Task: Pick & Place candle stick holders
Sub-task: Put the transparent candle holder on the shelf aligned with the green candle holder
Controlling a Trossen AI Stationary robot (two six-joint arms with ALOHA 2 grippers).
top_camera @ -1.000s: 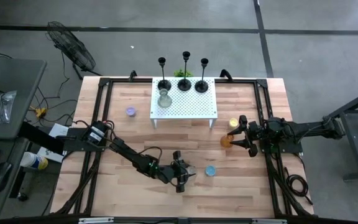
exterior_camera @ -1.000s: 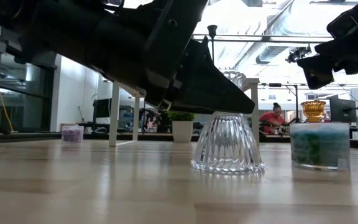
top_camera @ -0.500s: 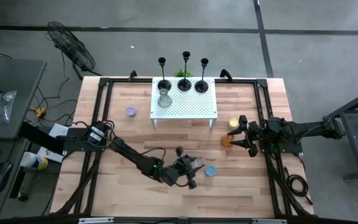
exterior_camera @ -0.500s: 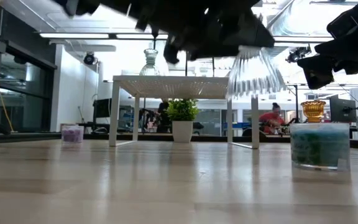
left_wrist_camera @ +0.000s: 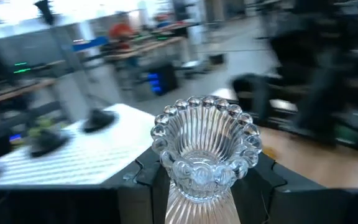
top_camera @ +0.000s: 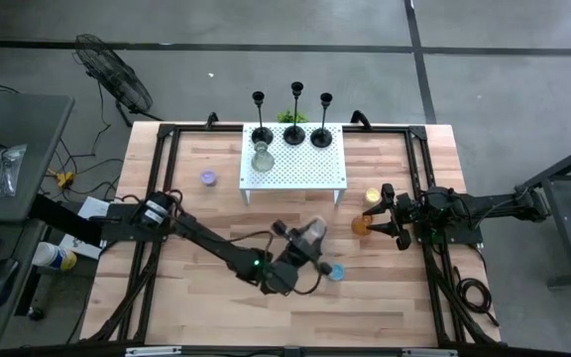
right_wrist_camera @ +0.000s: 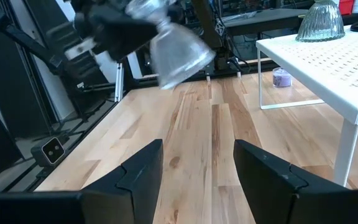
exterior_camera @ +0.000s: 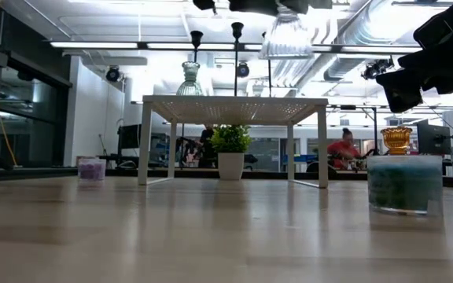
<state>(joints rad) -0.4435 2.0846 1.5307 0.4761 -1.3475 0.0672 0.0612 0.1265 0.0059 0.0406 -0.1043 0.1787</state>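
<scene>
From above, the white stand (top_camera: 295, 159) at the table's (top_camera: 196, 223) far edge already carries three black candlesticks (top_camera: 294, 119) along its back and one clear glass holder (top_camera: 262, 159) at its front left corner. The left tool (top_camera: 307, 241) is in front of the stand, clamped on a second clear ribbed cup (top_camera: 312, 233) and carrying it off the table. Four cups remain on the wood: a purple one (top_camera: 209, 178) left of the stand, a blue one (top_camera: 336, 272) just beside the left arm, and an orange one (top_camera: 362, 225) and a yellow one (top_camera: 372, 197) right of the stand. The right tool (top_camera: 383, 211) waits close to those last two.

At table height, the ribbed cup (exterior_camera: 286, 35) hangs high, above the level of the stand top (exterior_camera: 234, 106), which suggests it is on its way there. The blue cup (exterior_camera: 404, 183) stands near the camera, the purple cup (exterior_camera: 91, 168) well off to the side, and the orange one (exterior_camera: 397, 139) far back.

Past the left wrist, the cup (left_wrist_camera: 204, 155) sits upright between the dark fingers (left_wrist_camera: 148, 180), its beaded rim up, with the stand (left_wrist_camera: 86, 155) beyond it.

Past the right wrist, that tool's fingers (right_wrist_camera: 135, 174) are spread wide with nothing between them; the carried cup (right_wrist_camera: 176, 46) shows tilted in the air.

By my reading, four pieces are placed, one is mid-transfer, and four are left.
</scene>
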